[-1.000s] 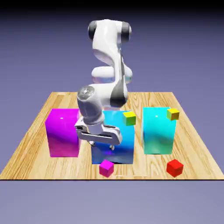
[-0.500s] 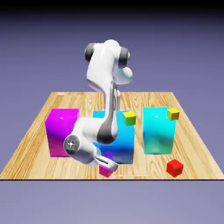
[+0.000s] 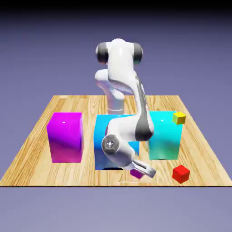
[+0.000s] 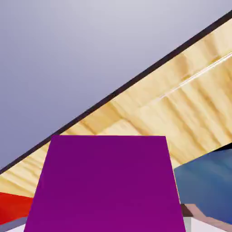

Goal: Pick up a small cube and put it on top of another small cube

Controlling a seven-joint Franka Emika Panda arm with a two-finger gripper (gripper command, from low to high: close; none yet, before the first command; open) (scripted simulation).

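The gripper (image 4: 105,222) is closed down on the small magenta cube (image 4: 106,183), which fills the space between the fingers in the hand view; how firmly it is seated cannot be told. In the exterior view the cube shows beneath the hand, at the near side of the table (image 3: 31,172), in front of the blue block (image 3: 103,154) and to the left of the small red cube (image 3: 181,174). The step in hand looks to be carrying it to another small cube, and the red one, just to the right, seems the nearer choice; the yellow cube (image 3: 179,118) is farther off, by the top of the cyan block (image 3: 164,136). To do it well, keep the squeeze steady and raise the cube clear of the red one's top before going right, since a low sideways path could knock it away. Then line the faces up, centre one over the other, lower slowly until they touch, and open evenly so neither finger drags the cube off.
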